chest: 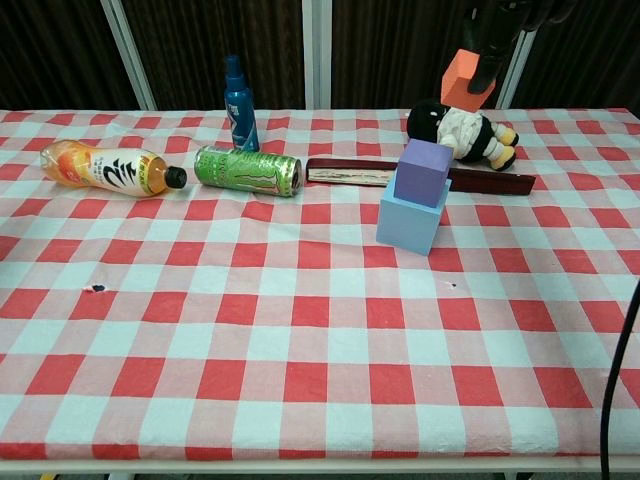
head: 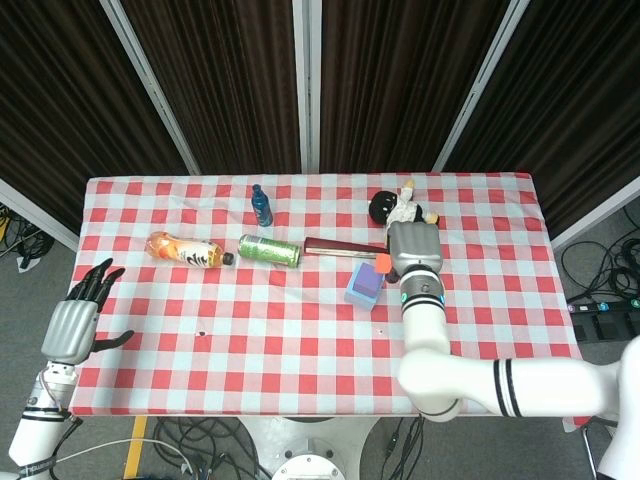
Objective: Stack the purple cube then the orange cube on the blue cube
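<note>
The robot's right hand [head: 414, 248] grips the orange cube [chest: 464, 79] in mid-air above the red-and-white checked tabletop [chest: 300, 330]. In the chest view dark fingers [chest: 492, 62] close on the cube's upper part, and the cube hangs tilted, clear of everything below it. In the head view a good part of the orange cube [head: 381, 263] shows at the hand's left edge, with the back of the hand covering the rest.

Just below and to the left of the raised hand, the purple cube [chest: 424, 172] sits squarely on top of the blue cube [chest: 412, 222], the two touching and forming a short stack. The orange cube is above and slightly to the right of that stack, not touching it.

Under the hand lies a stuffed doll [chest: 460, 128], and beside it a long dark red case [chest: 345, 172] runs flat along the cloth behind the stack. Farther to the hand's left are a green can [chest: 248, 169] on its side, an orange drink bottle [chest: 110, 167] also on its side, and an upright blue bottle [chest: 238, 104].

The left hand [head: 75, 322] hangs off the tabletop's left edge, well apart from everything, holding nothing, its dark fingers spread.
</note>
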Action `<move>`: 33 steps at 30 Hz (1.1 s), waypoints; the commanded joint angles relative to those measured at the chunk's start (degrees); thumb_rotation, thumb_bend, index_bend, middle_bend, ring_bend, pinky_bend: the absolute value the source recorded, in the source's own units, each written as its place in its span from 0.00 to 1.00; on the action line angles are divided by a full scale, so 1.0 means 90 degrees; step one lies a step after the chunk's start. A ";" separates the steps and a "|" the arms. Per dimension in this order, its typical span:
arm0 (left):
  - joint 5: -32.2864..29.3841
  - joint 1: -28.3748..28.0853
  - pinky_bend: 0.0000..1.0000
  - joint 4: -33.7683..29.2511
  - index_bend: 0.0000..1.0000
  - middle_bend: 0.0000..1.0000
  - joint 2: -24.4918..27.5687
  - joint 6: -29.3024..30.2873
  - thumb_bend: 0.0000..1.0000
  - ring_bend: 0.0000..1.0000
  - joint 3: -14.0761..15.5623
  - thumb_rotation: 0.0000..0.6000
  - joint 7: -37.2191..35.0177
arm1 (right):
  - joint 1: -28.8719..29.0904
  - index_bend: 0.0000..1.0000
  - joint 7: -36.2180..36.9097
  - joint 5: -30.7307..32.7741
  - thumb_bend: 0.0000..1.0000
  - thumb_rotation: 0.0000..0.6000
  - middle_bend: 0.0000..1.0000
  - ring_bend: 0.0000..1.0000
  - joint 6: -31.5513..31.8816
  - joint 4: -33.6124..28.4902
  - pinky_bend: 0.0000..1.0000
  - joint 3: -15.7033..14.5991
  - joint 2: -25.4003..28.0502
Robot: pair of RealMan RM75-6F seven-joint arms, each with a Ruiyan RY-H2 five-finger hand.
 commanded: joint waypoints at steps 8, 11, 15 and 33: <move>-0.0002 -0.0014 0.21 0.0028 0.16 0.11 0.0030 -0.0051 0.00 0.08 0.0010 1.00 -0.0154 | 0.0594 0.65 -0.0562 0.1373 0.15 1.00 1.00 1.00 0.0674 0.1471 1.00 0.0845 -0.1005; 0.0000 -0.0016 0.21 0.0029 0.16 0.11 0.0032 -0.0056 0.00 0.08 0.0011 1.00 -0.0182 | 0.0632 0.65 -0.0718 0.1446 0.15 1.00 1.00 1.00 0.0750 0.1748 1.00 0.0944 -0.1183; -0.0007 -0.0020 0.21 0.0009 0.16 0.11 0.0036 -0.0078 0.00 0.08 0.0016 1.00 -0.0214 | 0.0605 0.65 -0.0749 0.1493 0.15 1.00 1.00 1.00 0.0794 0.2010 1.00 0.1119 -0.1413; 0.0001 -0.0033 0.21 0.0016 0.16 0.11 0.0045 -0.0083 0.00 0.08 0.0013 1.00 -0.0317 | 0.0532 0.65 -0.1072 0.1190 0.15 1.00 1.00 1.00 0.1200 0.2904 1.00 0.1719 -0.2091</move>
